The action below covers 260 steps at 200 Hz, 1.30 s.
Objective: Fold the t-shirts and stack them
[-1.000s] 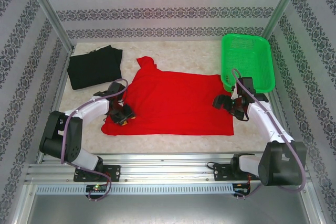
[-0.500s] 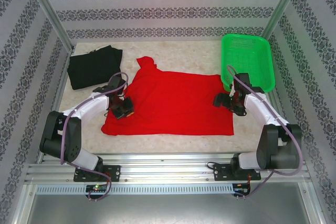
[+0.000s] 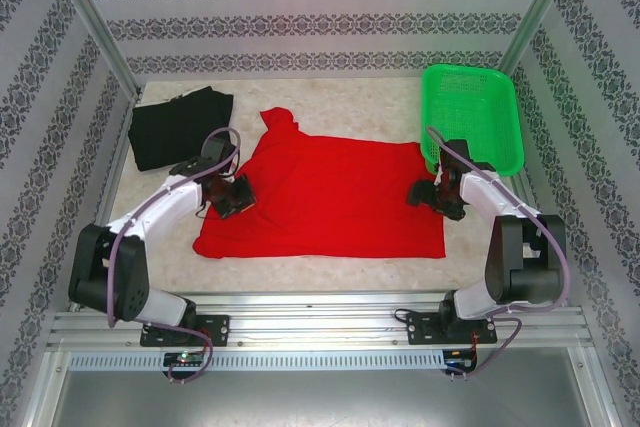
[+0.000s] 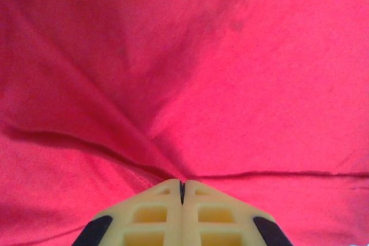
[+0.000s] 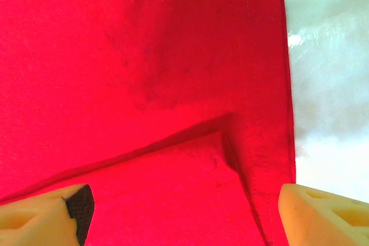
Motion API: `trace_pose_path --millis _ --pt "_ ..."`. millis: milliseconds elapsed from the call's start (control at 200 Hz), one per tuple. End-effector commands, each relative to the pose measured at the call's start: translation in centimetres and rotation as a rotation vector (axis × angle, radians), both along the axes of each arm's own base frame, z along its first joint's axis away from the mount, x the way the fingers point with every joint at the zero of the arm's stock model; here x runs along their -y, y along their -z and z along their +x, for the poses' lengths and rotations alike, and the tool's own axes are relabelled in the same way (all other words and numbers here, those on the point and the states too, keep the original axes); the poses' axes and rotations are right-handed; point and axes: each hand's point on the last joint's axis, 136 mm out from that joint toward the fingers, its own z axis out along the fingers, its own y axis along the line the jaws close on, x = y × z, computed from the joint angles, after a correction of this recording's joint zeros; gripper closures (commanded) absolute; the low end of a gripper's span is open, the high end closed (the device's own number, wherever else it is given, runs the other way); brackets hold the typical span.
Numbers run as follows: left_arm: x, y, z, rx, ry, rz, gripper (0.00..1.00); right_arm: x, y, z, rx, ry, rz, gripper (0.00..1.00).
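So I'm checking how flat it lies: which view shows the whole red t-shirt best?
Top external: the red t-shirt shows its full outline, folded in half lengthwise on the table. Left wrist gives creases converging at the shut left gripper; right wrist gives a hemmed edge and a folded flap ahead of the open right gripper.

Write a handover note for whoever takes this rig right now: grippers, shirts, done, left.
Left gripper: shut, pinching the red t-shirt near its left edge.
Right gripper: open over the red t-shirt's right edge, a raised fold between its fingers, nothing gripped.
Red t-shirt: in the middle, folded in half lengthwise, not finished.
Black t-shirt: looks folded, far left corner.
Done: black one apparently folded.
Left: finish folding the red one, stack the two.
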Motion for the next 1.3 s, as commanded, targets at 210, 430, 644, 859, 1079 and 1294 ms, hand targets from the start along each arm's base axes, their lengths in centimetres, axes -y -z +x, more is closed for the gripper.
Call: trace_pose_path --millis 210,430,644,859,1079,1294 --pt "1.0 -0.7 1.7 0.050 0.000 -0.013 1.00 0.7 0.9 0.3 -0.023 -0.001 -0.060 0.17" --pt "2.6 -2.9 4.5 0.116 0.066 -0.023 1.00 0.9 1.5 1.3 -0.021 0.030 -0.063 0.28" --pt "3.1 -3.9 5.8 0.145 0.079 -0.031 1.00 1.1 2.4 1.7 -0.039 0.049 -0.072 0.42" --pt "3.4 -5.3 6.8 0.177 0.087 -0.036 1.00 1.3 2.6 2.0 -0.044 0.067 -0.080 0.58" --pt "3.6 -5.8 7.0 0.185 0.096 -0.040 1.00 1.3 2.9 2.3 -0.041 0.079 -0.082 0.70" --pt "3.6 -5.4 6.8 0.178 0.101 -0.037 1.00 1.7 2.7 2.5 -0.013 0.101 -0.100 0.89"
